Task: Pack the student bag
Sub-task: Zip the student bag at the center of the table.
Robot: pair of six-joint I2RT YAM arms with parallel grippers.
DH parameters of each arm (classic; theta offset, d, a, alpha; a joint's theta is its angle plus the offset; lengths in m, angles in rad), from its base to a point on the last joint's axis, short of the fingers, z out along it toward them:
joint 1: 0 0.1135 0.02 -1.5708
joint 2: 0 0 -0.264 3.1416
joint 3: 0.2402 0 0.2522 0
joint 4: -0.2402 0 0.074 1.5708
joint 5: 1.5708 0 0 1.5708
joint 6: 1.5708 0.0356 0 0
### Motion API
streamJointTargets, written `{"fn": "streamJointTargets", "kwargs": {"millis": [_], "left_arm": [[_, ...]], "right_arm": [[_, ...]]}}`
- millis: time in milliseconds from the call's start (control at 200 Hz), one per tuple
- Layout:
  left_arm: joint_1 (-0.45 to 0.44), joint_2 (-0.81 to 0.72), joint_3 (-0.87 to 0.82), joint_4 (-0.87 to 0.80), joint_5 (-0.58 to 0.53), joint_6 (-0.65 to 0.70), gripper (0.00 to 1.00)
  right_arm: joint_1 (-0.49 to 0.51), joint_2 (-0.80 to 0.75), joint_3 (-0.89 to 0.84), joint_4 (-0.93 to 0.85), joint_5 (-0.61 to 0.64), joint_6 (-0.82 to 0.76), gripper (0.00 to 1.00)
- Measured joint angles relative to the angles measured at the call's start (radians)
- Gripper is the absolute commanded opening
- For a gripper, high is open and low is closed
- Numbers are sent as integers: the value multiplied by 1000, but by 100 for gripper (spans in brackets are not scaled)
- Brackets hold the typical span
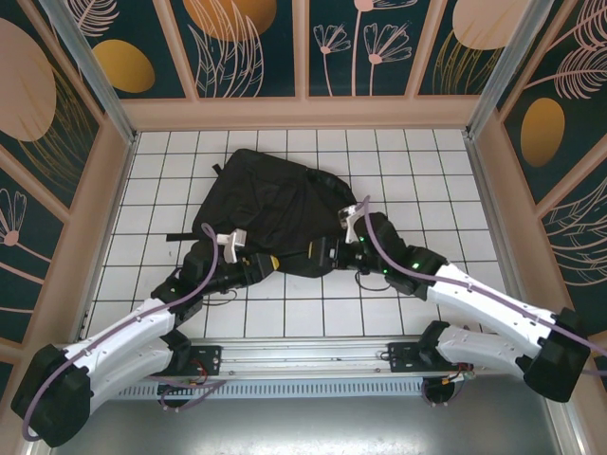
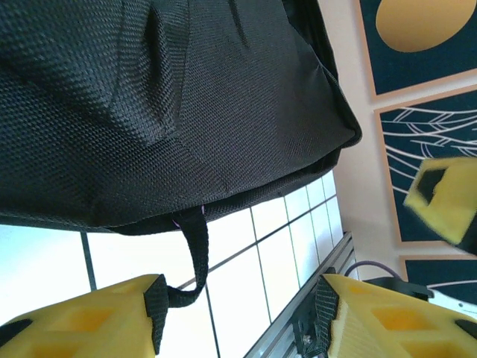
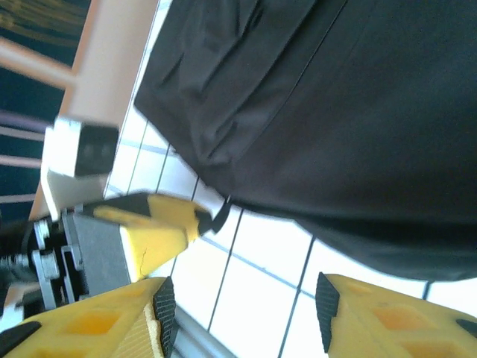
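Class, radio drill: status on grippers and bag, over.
Left gripper open, right gripper open, nothing held. Large black fabric backpack lying on white tiled table. Black strap dangling at left gripper.

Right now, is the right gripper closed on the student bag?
No: the right gripper stands open over the white table, with the student bag lying beyond its fingertips.

Black student bag lies on white-tiled table.
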Motion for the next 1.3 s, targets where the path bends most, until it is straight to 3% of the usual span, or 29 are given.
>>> {"fn": "streamJointTargets", "kwargs": {"millis": [335,711,921,1301], "left_arm": [[-5,1,-1,23,0,0,58],[-12,-6,-48,104,5,-21,62],[-22,10,-54,176,12,-39,66],[-94,138,-31,250,39,-41,71]], "right_arm": [[3,188,-77,216,-204,151,57],[3,384,-49,363,-245,304,58],[3,339,-37,342,-160,311,58],[-43,59,-44,193,51,303,59]]}}
